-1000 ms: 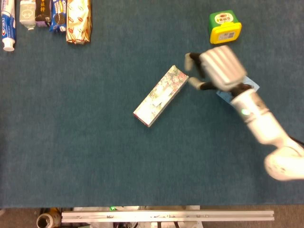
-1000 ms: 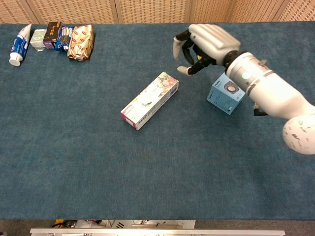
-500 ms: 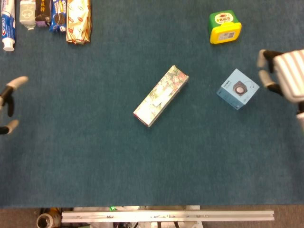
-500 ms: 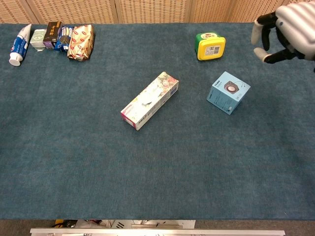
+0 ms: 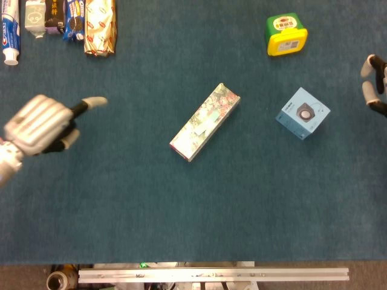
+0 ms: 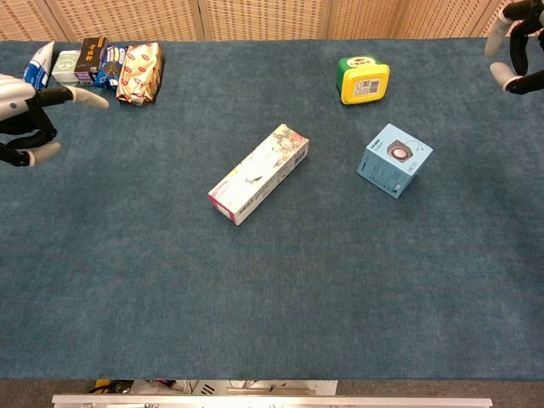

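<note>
A long floral box (image 5: 205, 121) (image 6: 258, 172) lies at a slant in the middle of the blue cloth. A light blue cube box (image 5: 303, 113) (image 6: 394, 160) sits to its right, and a green and yellow container (image 5: 285, 33) (image 6: 363, 78) stands beyond that. My left hand (image 5: 43, 123) (image 6: 30, 110) hovers over the left side, holding nothing, one finger stretched toward the floral box and the others curled. Only the fingers of my right hand (image 5: 375, 86) (image 6: 512, 51) show at the right edge, curled and empty.
A row of packages lines the far left corner: a toothpaste tube (image 5: 10, 30) (image 6: 32, 72), small cartons (image 5: 36, 17), a dark snack pack (image 5: 73, 18) and a gold foil bag (image 5: 100, 27) (image 6: 141, 61). A metal rail (image 5: 211, 275) runs along the near table edge.
My right hand has drawn back from beside the floral box to the right edge, uncovering the blue cube. My left hand has come in from the left over the cloth.
</note>
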Tool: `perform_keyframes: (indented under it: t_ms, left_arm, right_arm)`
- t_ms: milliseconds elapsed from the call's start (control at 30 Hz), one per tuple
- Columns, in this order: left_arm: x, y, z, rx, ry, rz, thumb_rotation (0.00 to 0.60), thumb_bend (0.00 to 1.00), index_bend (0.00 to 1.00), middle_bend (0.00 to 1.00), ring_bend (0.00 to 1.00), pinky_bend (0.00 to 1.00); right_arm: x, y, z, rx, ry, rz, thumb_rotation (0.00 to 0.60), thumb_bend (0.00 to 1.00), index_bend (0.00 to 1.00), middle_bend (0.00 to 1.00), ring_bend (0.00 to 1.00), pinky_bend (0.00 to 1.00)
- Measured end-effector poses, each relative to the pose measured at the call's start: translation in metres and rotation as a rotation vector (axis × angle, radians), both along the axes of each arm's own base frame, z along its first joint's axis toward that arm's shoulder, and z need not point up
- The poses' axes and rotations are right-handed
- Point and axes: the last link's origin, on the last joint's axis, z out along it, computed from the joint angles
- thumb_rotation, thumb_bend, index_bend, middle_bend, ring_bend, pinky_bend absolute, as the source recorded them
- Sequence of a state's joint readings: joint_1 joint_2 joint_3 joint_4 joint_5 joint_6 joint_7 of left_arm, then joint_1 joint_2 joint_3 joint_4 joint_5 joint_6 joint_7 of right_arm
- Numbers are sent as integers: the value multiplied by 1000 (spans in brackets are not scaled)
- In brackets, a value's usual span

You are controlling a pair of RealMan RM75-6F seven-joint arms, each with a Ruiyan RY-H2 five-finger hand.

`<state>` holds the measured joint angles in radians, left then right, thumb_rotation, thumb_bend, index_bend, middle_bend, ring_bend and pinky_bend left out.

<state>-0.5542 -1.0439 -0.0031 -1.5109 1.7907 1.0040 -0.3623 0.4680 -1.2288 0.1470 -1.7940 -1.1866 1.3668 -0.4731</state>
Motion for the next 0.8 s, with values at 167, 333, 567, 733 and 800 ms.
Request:
perform_keyframes:
  t_ms: [167, 333, 567, 733, 800]
  left_arm:
    - [20, 13, -20, -56, 33, -53, 600, 717, 140, 977, 1000, 937]
    - [33, 25, -37, -109, 96, -65, 600, 762, 104, 978, 1000, 937]
    - [69, 44, -68, -169, 160, -114, 600, 787, 97, 978, 1000, 938]
    - [89, 50, -82, -189, 174, -150, 600, 797, 93, 978, 1000, 938]
    - [97, 52, -87, -200, 185, -166, 600, 798, 93, 978, 1000, 938]
  right_arm:
    - [0, -6, -1, -12, -3, -16, 600, 451, 488, 855, 1000, 1000]
    - [-5, -10, -3, -21, -3, -37, 600, 563, 472, 894, 1000, 1000]
    - [-11, -16, -2, -32, 1, -71, 600, 642, 455, 915, 1000, 1000]
    - [-17, -21, -4, -31, -1, -96, 600, 669, 449, 920, 1000, 1000]
    - [-19, -22, -5, -28, -3, -103, 600, 680, 446, 920, 1000, 1000]
